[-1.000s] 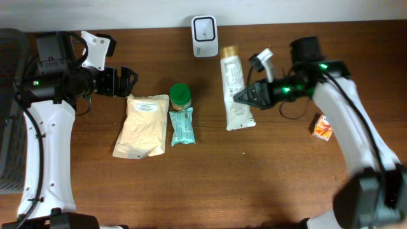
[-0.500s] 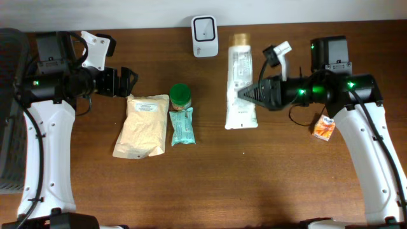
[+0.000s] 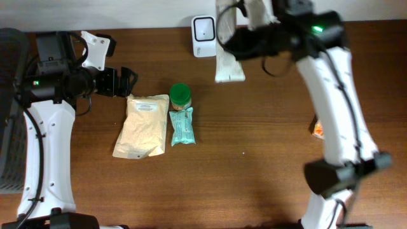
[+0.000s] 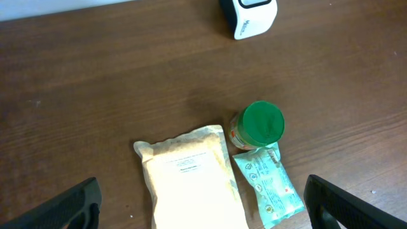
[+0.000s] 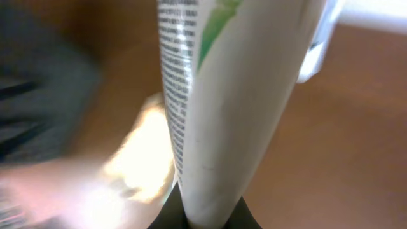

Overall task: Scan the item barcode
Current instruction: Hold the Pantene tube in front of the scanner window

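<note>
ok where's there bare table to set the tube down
Bare wood between the teal packet and the orange box, and all along the near edge. Crowded: pouch, jar and teal packet bunch together; the tube hangs beside the scanner.

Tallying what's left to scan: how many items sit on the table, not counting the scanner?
4: a beige pouch, a green-lidded jar and a teal packet beside it, an orange box far right, partly hidden.
</note>
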You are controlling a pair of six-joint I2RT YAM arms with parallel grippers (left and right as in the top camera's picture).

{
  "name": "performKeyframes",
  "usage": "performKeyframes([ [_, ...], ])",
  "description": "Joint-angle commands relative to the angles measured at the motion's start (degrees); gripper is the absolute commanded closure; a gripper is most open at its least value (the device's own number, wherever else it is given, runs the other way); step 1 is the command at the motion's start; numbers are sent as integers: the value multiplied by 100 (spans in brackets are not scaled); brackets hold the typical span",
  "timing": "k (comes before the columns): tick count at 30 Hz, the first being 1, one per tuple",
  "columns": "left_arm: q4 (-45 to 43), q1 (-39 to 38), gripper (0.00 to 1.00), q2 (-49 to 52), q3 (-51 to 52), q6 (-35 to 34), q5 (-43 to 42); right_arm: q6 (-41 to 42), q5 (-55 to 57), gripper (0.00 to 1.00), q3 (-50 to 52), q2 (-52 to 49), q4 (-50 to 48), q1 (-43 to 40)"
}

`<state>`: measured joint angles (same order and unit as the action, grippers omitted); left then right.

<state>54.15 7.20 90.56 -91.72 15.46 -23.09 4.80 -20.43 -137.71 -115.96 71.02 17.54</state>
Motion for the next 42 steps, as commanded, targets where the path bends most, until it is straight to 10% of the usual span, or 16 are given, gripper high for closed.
performKeyframes([
  [1, -4, 37, 1, 39, -26, 90, 2, -1016, 2660, 96, -319, -734, -772, 293],
  [13, -4, 37, 1, 37, -26, 90, 0, -3628, 5396, 96, -310, -2557, -3276, 575],
  [42, -4, 37, 1, 37, -26, 90, 0, -4811, 5847, 96, -275, -3556, -4750, 763],
])
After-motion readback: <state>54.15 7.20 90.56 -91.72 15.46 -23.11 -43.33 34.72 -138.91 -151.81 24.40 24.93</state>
